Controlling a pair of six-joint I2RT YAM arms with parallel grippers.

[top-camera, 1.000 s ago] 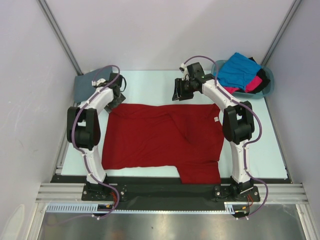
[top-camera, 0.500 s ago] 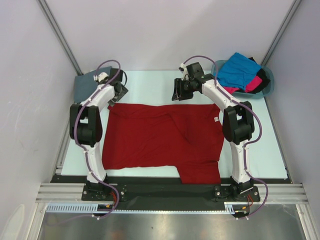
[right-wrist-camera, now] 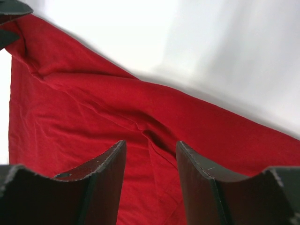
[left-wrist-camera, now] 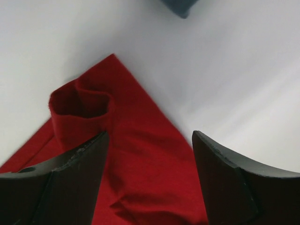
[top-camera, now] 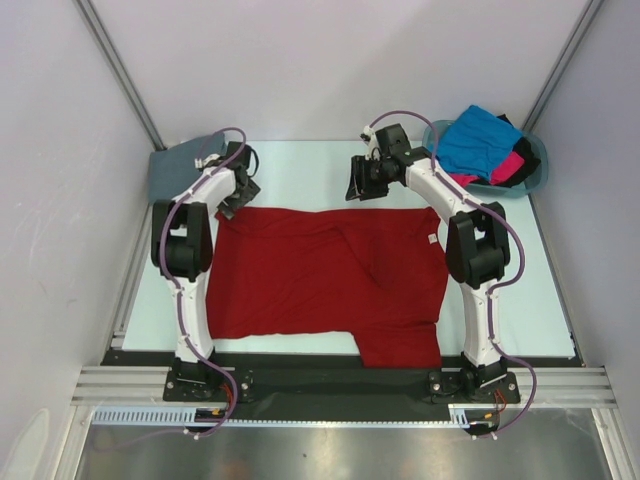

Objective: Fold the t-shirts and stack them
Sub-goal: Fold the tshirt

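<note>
Red cloth shows between your left jaws, which stand wide apart over the far-left corner of the red shirt [left-wrist-camera: 140,178] and grip nothing. Just left of them that corner has curled up into a small rolled lip [left-wrist-camera: 82,105]. Your right jaws are also parted and empty, hovering over the shirt's far edge near the middle, above a crease.

The red shirt lies spread across the middle of the desk [top-camera: 300,165], mostly flat, with its right part doubled over and one flap reaching the near edge. You should expect it to be light, limp and clingy: it will sag, drag and wrinkle instead of holding shape. Pinch it at the hem corners or along the far edge, both layers together, low against the desk. The curled lip offers an easy bite.

Further out, a folded grey shirt [top-camera: 170,170] sits at the far-left corner, and the basket [top-camera: 537,180] at far right holds the blue shirt [top-camera: 475,140] and the pink shirt [top-camera: 515,165].

Compared with a second ago, your left arm [top-camera: 185,240] has drawn in closer to the shirt's edge; the right arm and the cloth have not shifted.
</note>
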